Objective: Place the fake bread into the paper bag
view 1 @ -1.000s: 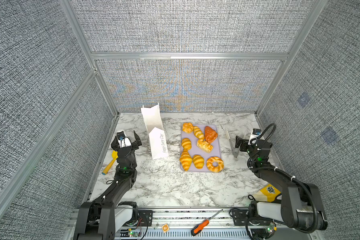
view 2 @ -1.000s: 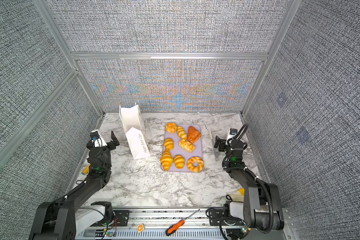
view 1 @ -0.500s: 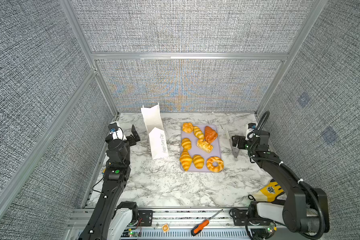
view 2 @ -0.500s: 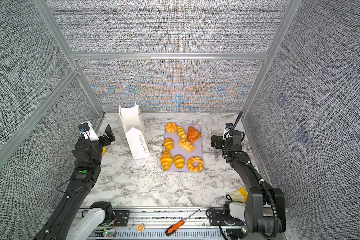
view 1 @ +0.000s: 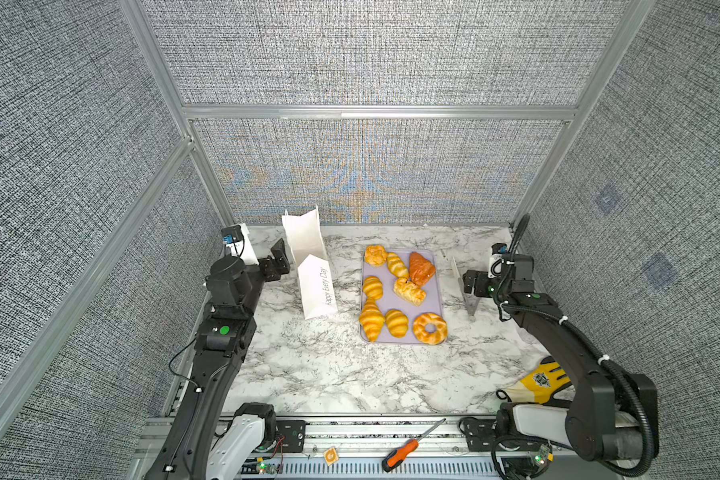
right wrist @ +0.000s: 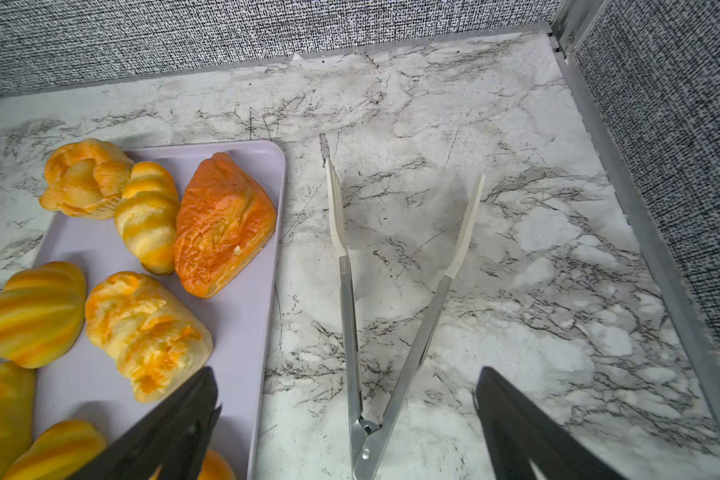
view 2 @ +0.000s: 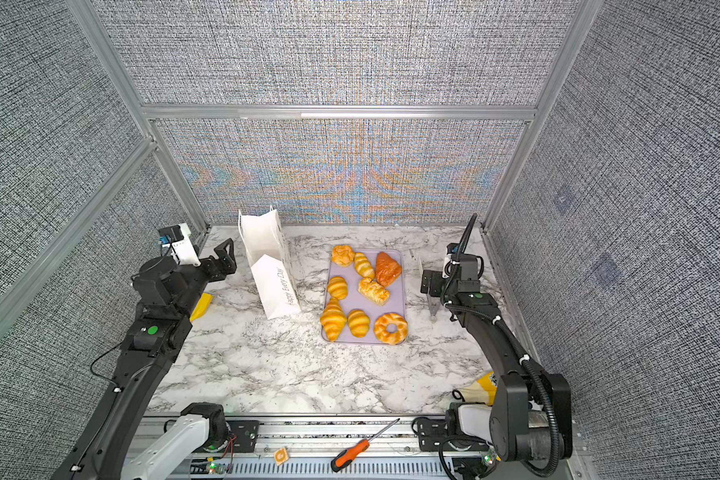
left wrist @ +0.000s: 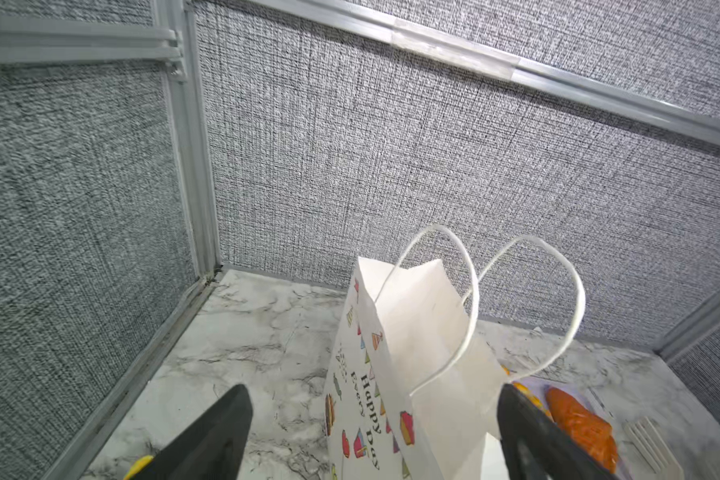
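The paper bag [view 1: 313, 272] [view 2: 273, 276] stands upright and white at the back left, its mouth open and handles up [left wrist: 416, 353]. Several pieces of fake bread, among them a ring doughnut [view 1: 430, 328] [view 2: 390, 328] and a darker orange croissant [view 1: 421, 268] [right wrist: 221, 224], lie on a lilac tray [view 1: 432, 298] [right wrist: 242, 316]. My left gripper [view 1: 277, 259] [left wrist: 375, 399] is open just left of the bag, and the bag's near corner shows between its fingers. My right gripper [view 1: 472, 286] [right wrist: 346, 378] is open right of the tray, above metal tongs [view 1: 470, 309] [right wrist: 350, 311].
A yellow scoop [view 2: 200, 305] lies by the left wall under my left arm. A yellow glove [view 1: 537, 382] sits at the front right. An orange-handled screwdriver [view 1: 404, 453] rests on the front rail. Fabric walls close in the back and both sides.
My left arm has risen and swung back and right, bringing its gripper up beside the bag. My right gripper has shifted slightly back over the tongs. The bread has not moved.
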Robot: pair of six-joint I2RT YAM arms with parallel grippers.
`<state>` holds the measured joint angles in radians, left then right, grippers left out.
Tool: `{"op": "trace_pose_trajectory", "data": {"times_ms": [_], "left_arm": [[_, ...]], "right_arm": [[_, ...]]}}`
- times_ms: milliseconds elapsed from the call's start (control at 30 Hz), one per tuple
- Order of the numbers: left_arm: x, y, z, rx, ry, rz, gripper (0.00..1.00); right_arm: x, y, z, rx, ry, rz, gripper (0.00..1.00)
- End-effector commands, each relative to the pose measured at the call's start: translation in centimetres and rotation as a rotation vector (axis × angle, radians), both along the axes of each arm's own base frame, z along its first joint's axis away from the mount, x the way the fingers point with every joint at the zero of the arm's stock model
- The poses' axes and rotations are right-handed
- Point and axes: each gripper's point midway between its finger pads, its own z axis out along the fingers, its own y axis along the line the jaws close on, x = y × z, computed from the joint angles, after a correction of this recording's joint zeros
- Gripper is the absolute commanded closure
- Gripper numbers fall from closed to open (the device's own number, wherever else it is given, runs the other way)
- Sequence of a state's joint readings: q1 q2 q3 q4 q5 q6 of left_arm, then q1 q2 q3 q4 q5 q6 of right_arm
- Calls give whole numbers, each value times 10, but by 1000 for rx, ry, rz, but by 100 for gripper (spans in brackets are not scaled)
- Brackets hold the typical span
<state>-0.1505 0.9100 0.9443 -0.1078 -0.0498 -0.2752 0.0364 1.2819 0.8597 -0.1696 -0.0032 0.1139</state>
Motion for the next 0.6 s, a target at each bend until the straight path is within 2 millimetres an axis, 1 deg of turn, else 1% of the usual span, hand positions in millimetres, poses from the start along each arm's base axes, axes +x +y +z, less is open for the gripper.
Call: {"op": "trace_pose_trajectory", "data": {"times_ms": [0,100,267,300,333,367,500,567], "left_arm": [[2,-18,-10,7,77,-32,8],[6,-27,-11,25,110,-21,8],[18,-33,-28,11,228,0,12],[21,-34,-31,9,249,3,14],[25,-34,-33,5,268,9,17],[27,-35,-36,2,282,10,20],[36,-42,-44,-14,336,-3,30],[39,-44,-46,-14,352,-5,32]], "right_arm": [[-2,0,-4,-13,31,-10,2],[-2,3,-6,-20,48,-11,2],[0,5,-7,-40,71,-18,3],[-1,5,-9,-41,81,-16,4],[0,6,-7,-41,82,-18,4],[3,6,0,-38,70,-18,4],[4,6,1,-44,74,-24,4],[4,6,2,-46,77,-24,4]]}}
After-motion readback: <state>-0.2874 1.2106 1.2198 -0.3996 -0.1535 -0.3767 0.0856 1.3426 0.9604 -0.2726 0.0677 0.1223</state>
